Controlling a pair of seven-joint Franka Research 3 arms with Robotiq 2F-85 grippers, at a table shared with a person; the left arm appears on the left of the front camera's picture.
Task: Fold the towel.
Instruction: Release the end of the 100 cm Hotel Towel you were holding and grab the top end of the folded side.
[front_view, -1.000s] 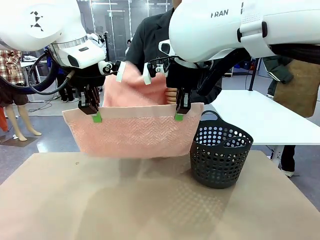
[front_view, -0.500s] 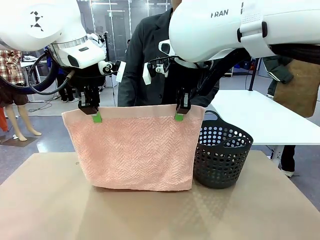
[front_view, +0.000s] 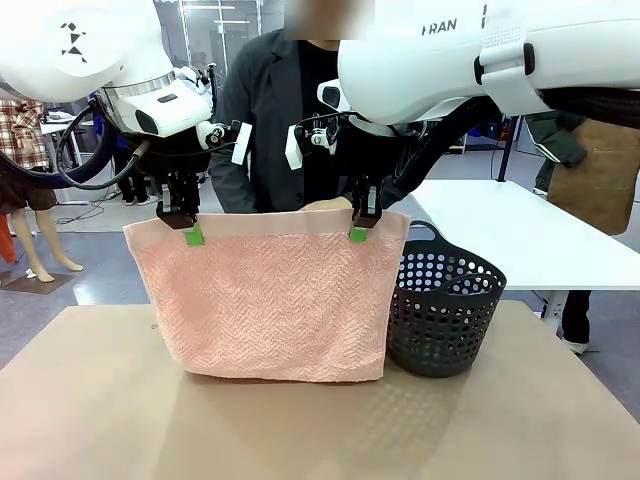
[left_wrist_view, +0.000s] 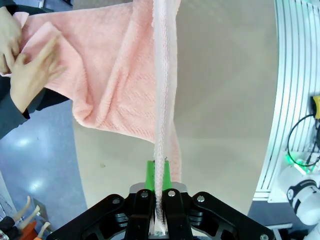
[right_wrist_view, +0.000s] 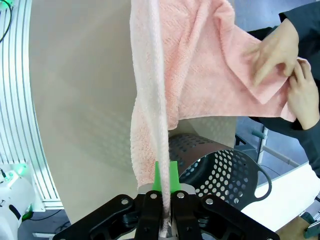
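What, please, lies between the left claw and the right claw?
In the front view, the top band of the towel fills that stretch, running straight from the left claw to the right claw. Both claws are shut on it.

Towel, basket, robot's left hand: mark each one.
towel (front_view: 275, 300): front view, middle of the hanging panel.
basket (front_view: 440, 322): front view, perforated near wall.
left hand (front_view: 191, 230): front view, fingertips pinching the towel's top band.

The towel (front_view: 270, 300) hangs over the table (front_view: 300, 430). A basket (front_view: 445, 310) stands at its right, a person (front_view: 270, 120) behind it.
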